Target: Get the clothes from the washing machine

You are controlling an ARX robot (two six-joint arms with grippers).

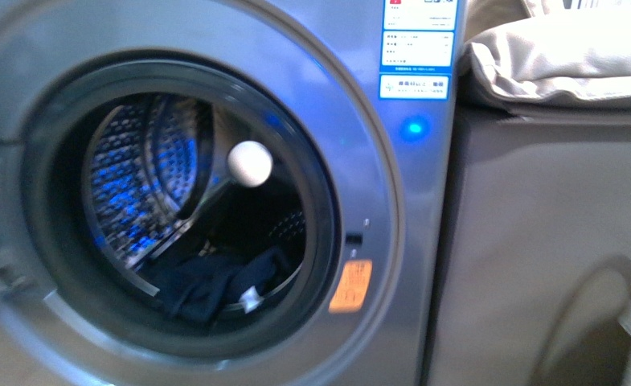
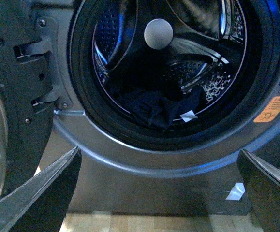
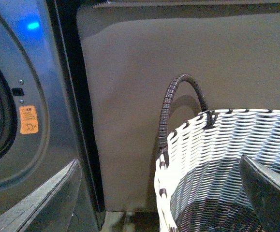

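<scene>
Beige sofa (image 1: 553,64) is seen at upper right, washing machine (image 1: 412,241) filling the left.
Dark blue clothes (image 1: 207,285) are spotted low in the drum (image 1: 135,185), lower left of centre; left end effector (image 2: 158,151) is held spread before the drum, right end effector (image 3: 158,159) spread beside the woven basket (image 3: 227,145).

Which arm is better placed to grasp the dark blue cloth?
Left: the left gripper, open, faces the dark blue cloth inside the grey washing machine; the right gripper faces the grey-and-white woven basket.
</scene>
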